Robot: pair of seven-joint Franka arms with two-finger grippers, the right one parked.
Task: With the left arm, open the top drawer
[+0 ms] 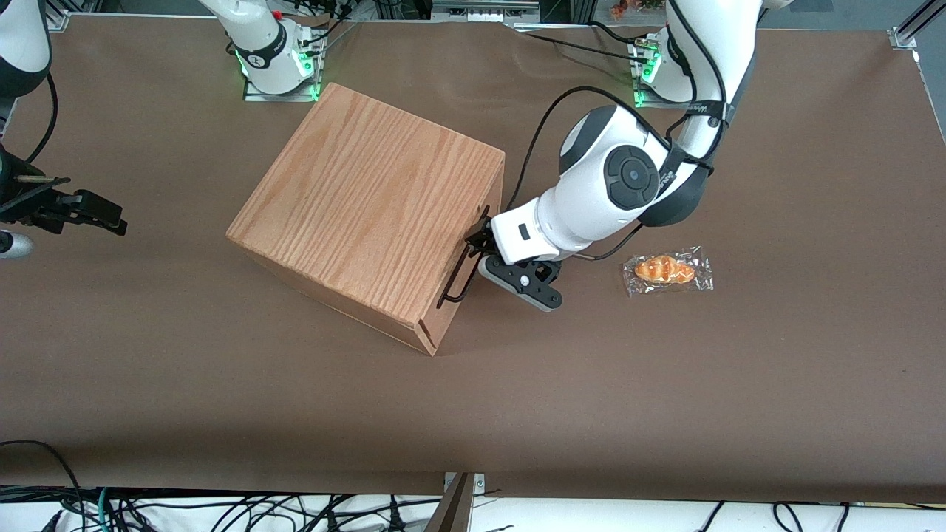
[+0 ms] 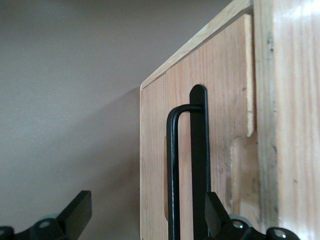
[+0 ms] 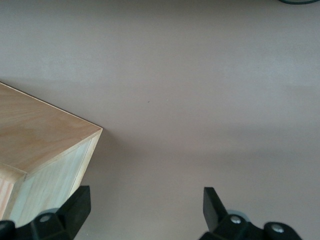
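The oak-grain box [image 1: 369,207] stands in the middle of the table. The top drawer [image 1: 442,314] faces the working arm's end, and its front panel [image 2: 225,100] looks flush with the casing. Its thin black wire handle [image 1: 460,275] stands out from the panel. The white left arm [image 1: 613,185] reaches down to the drawer front. Its black gripper [image 1: 479,238] is at the handle's end farther from the front camera. In the left wrist view the gripper [image 2: 147,210] is open. The handle bar [image 2: 172,165] runs between the two fingertips [image 2: 75,215] without touching them.
A wrapped bread roll [image 1: 667,270] lies on the brown table [image 1: 665,384] beside the left arm, toward the working arm's end. The box's corner also shows in the right wrist view [image 3: 40,135]. Cables run along the table's near edge.
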